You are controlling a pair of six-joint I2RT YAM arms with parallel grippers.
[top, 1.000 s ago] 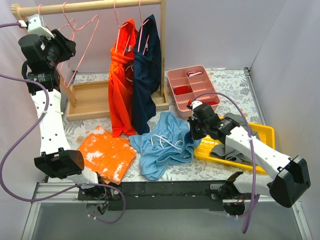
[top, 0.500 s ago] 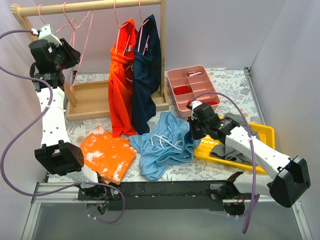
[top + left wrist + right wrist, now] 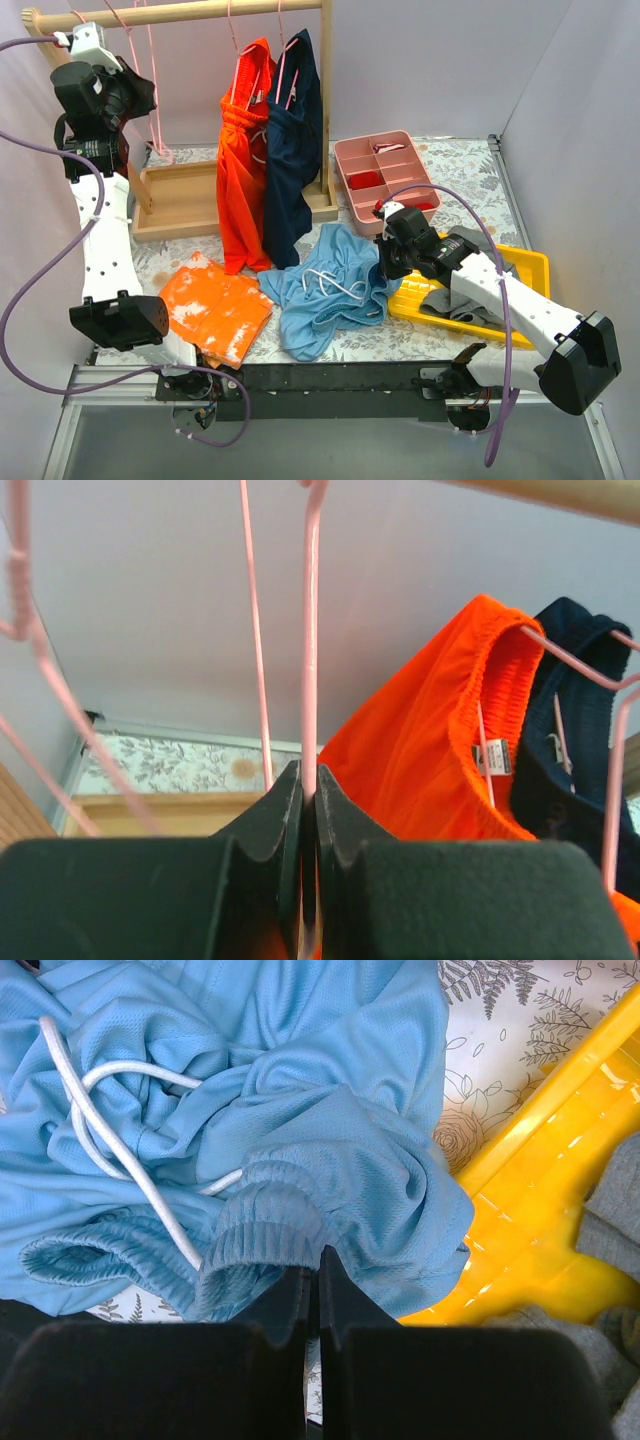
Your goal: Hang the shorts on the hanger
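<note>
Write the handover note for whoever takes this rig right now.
Left gripper: shut on the hanger, up by the wooden rail.
Right gripper: shut on the waistband edge of the shorts, which lie crumpled on the table beside the yellow tray.
Done: both things are gripped.
Left: bring hanger and shorts together and get the shorts onto it; nothing hangs on that hanger yet.

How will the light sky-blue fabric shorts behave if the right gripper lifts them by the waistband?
Probably floppy: the light sky-blue fabric shorts lie crumpled in soft folds, so they should drape. Likely light: thin mesh. The loose white drawstring may dangle and snag.
</note>
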